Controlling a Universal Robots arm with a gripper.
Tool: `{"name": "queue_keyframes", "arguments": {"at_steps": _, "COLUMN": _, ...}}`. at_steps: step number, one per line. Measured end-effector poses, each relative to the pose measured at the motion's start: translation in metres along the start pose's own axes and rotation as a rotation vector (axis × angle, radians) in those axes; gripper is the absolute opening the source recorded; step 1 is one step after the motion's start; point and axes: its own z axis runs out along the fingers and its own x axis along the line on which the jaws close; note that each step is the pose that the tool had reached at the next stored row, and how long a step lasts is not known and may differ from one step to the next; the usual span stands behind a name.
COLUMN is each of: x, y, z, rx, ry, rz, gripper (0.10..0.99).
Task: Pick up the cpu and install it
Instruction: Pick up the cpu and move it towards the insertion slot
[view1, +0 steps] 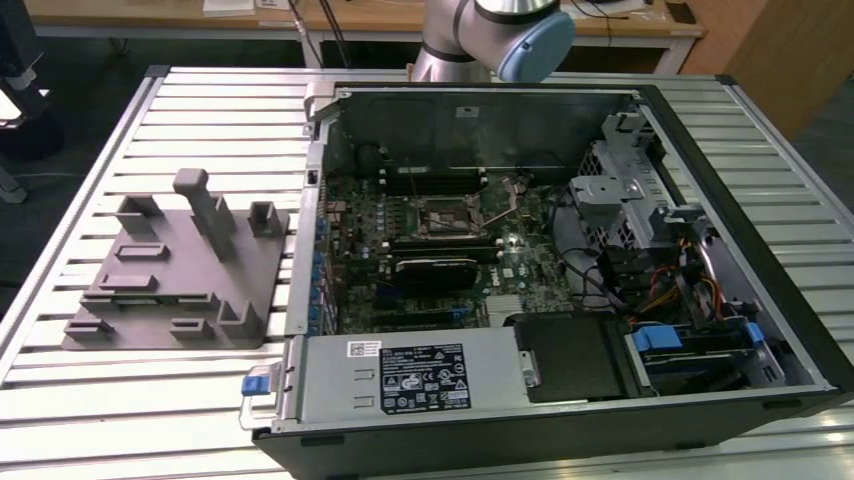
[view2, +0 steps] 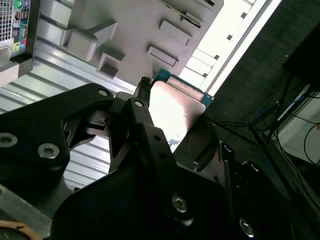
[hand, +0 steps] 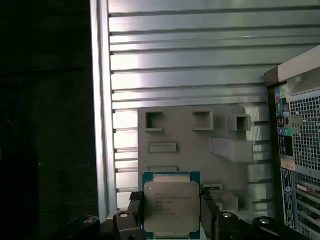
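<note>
Black pincer (hand: 171, 216): mine, closed on the cpu (hand: 171, 197), with one of my fingers (hand: 135, 214) on each of two opposite edges.
Cpu: clamped in my grip and clear of every surface. Its silvery lid faces the first wrist view, and the green board rim shows past the lid on the free sides.
Axis: the chip is close to square, so it has no long axis to speak of. What counts is that I hold two sides and leave the other two bare.
Behind the chip: the grey moulded block (hand: 200, 145) lies on the slatted metal bench (hand: 190, 65), apart from the chip.
Direction that matters: the computer case (hand: 302, 165) stands just beside the block. The socket (view1: 447, 214) sits mid-board inside it in the exterior view. I judge it lies sideways from me, past the block and over the case wall.
Writing: there are a few lines of dark print on the lid and a printed sticker (view1: 427, 382) on the metal box at the case's edge. I read none of it out.
</note>
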Motion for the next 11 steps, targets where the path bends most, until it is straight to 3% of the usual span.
{"name": "queue_keyframes", "arguments": {"at_steps": 5, "x": -0.0083, "y": 0.0006, "z": 0.0003, "rx": 0.000, "ry": -0.0001, "rz": 0.000, "gripper": 0.541}}
{"name": "queue_keyframes", "arguments": {"at_steps": 11, "x": -0.0273, "y": 0.0019, "z": 0.0007, "rx": 0.000, "ry": -0.0001, "rz": 0.000, "gripper": 0.541}}
